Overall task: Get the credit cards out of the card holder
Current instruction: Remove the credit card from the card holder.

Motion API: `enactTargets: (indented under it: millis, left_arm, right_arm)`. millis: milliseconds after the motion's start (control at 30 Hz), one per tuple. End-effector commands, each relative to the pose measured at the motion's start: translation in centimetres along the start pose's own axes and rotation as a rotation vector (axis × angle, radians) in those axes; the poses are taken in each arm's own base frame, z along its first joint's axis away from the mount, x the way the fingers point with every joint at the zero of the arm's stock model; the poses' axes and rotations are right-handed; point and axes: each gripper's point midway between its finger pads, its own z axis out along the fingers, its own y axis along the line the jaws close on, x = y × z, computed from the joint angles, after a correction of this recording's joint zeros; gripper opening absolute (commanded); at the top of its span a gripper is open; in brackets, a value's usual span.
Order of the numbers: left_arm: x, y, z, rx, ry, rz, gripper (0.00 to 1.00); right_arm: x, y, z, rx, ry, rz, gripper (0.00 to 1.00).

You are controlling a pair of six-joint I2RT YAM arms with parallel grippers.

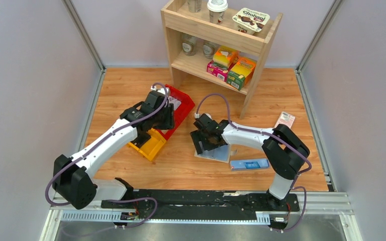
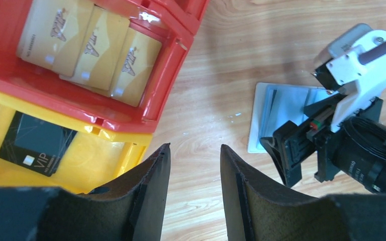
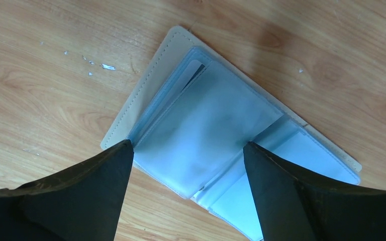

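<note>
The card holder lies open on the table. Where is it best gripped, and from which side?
Probably by the top clear sleeve, not the cream cover, which lies flat on the wood and offers no raised edge. The right hand, open above it, could come straight down and pinch the sleeve's near edge.

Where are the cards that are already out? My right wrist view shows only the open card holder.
Observer: Three gold cards lie overlapping in the red bin.
Operator: Any others?
Observer: One black VIP card lies in the yellow bin, which touches the red one.
Operator: What about the left gripper?
Observer: The left gripper is open and empty, hovering over the wooden tabletop beside those bins.
</note>
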Motion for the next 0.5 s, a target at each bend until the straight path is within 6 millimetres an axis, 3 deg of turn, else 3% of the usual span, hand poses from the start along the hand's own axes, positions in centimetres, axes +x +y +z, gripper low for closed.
enactTargets:
  millis: [0, 133, 300, 467]
  left_arm:
    - [-0.1, -1.4, 0.2, 0.045, 0.006, -0.002, 0.49]
    - [0.0, -1.8, 0.4, 0.055, 0.016, 0.0, 0.49]
    - [0.0, -2.7, 0.8, 0.092, 0.021, 0.012, 0.5]
    - [0.1, -4.2, 1.4, 0.154, 0.034, 0.028, 0.49]
  right_arm:
    - [1.5, -1.0, 1.6, 0.059, 0.063, -0.023, 0.86]
    - [2.3, -2.6, 2.3, 0.103, 0.069, -0.077, 0.82]
    - [1.2, -3.8, 2.0, 0.095, 0.022, -0.081, 0.74]
    - [0.1, -3.4, 1.6, -0.003, -0.046, -0.036, 0.64]
